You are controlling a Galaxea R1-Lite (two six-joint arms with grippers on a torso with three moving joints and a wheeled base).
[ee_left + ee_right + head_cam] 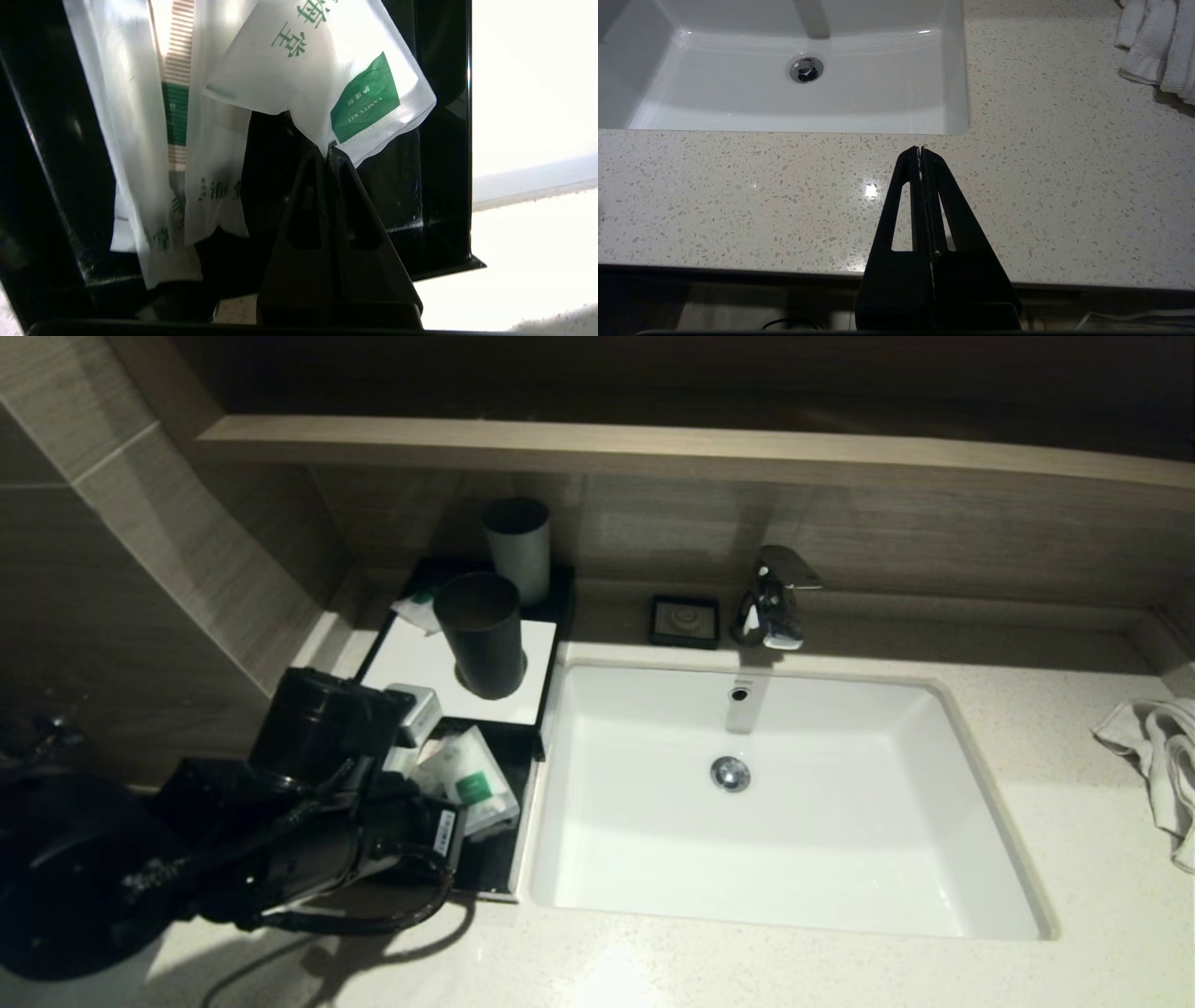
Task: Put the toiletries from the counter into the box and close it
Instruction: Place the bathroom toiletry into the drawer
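Translucent white sachets [154, 140] are lying in the pulled-out drawer [504, 859] of the black box [467, 663], which is standing at the counter's [653, 961] left end, against the sink's [990, 775] left rim. The left gripper [328, 148] is reaching into the drawer from its front edge, jaws clenched on the lower edge of a squarish sachet with a green label [327, 79]; pinching only the edge is letting the packet hang over the long narrow ones below, presumably so it can be set down flat among them. A further sachet [417, 609] is resting on the box's white top panel near its rear left corner, beside a black cup [483, 635] and a grey cup [518, 549], so the filling looks unfinished and the drawer is standing open to receive more. The right gripper [920, 150] is hanging parked over the counter's front edge before the sink, jaws pressed together on nothing. A white towel [1158, 756] is lying near the counter's right edge.
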